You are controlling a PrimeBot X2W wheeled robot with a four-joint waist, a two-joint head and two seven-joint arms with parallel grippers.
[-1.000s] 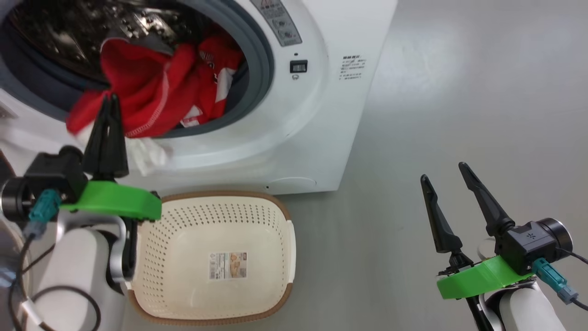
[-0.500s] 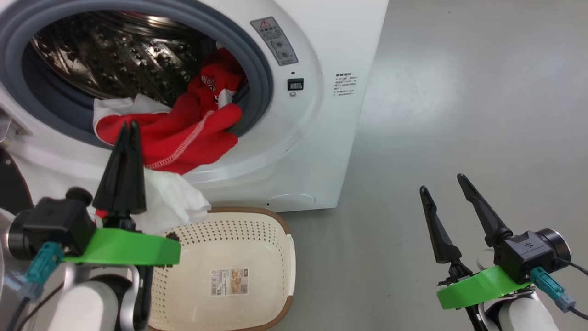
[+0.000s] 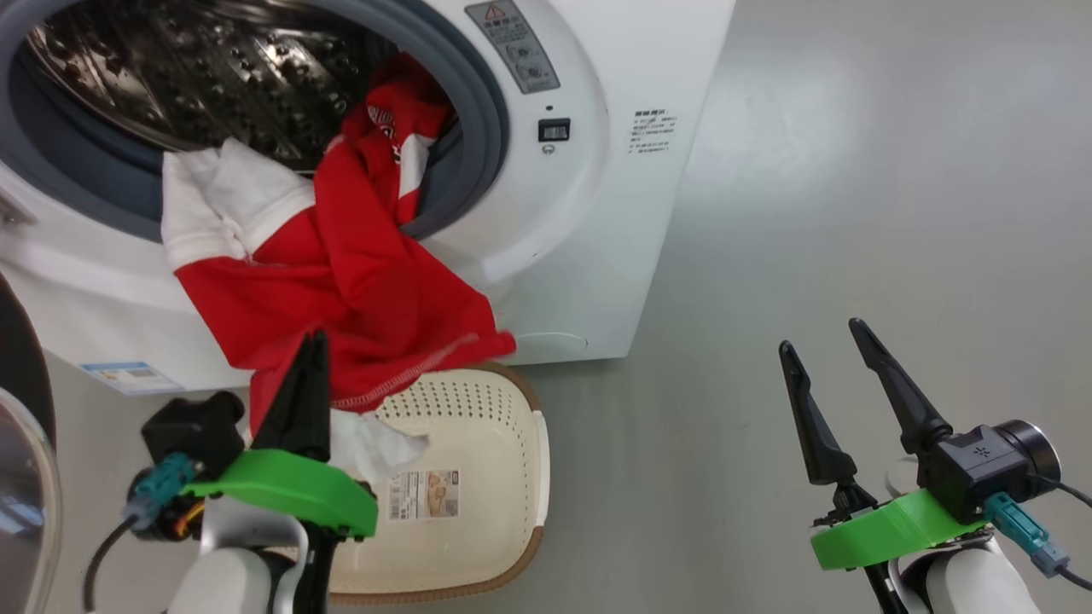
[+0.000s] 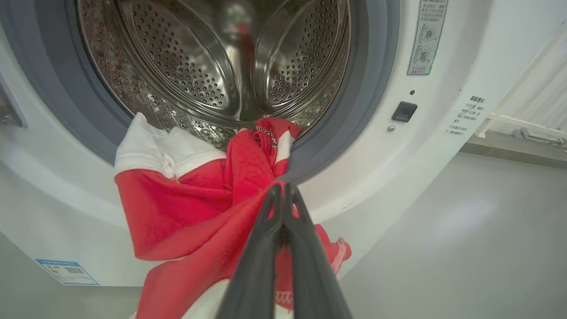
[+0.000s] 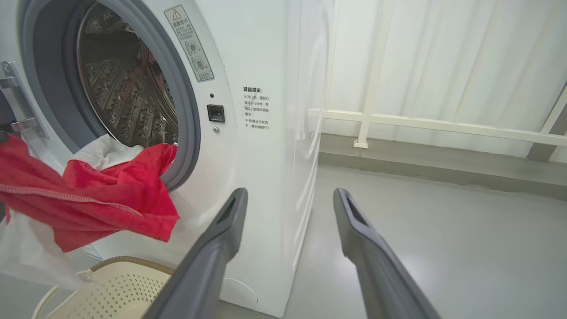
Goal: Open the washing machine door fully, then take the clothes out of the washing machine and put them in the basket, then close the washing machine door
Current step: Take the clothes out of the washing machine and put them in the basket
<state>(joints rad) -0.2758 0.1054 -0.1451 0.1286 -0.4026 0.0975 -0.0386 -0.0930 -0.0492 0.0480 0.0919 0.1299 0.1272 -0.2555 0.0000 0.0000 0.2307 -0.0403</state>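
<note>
Plainly, the left gripper (image 3: 319,339) is clenched: its two dark fingers are pressed flat together with red fabric of the clothes (image 3: 358,281) caught between them. It stands just above the far left part of the basket (image 3: 537,443), fingers pointing up toward the machine (image 3: 631,68).

From the left wrist, the closed fingers (image 4: 266,248) lie against the red cloth (image 4: 190,208), which is drawn in folds toward them. The clothes run from the right side of the drum (image 3: 196,68), over the grey ring (image 3: 478,111) and down the white front to the gripper. A white-collared part drapes over the lower lip of the opening. The red hem hangs over the far rim of the basket, and a white piece (image 3: 375,443) dangles just beside the fingers, inside the basket.

The right gripper (image 3: 821,334) is spread wide and empty, well off to the right over the grey floor (image 3: 853,170), touching nothing. Its own view shows the two fingers (image 5: 221,230) apart, with the machine (image 5: 266,53) and the hanging clothes (image 5: 110,195) to their left.

The door (image 3: 21,477) stands swung open at the left edge.
</note>
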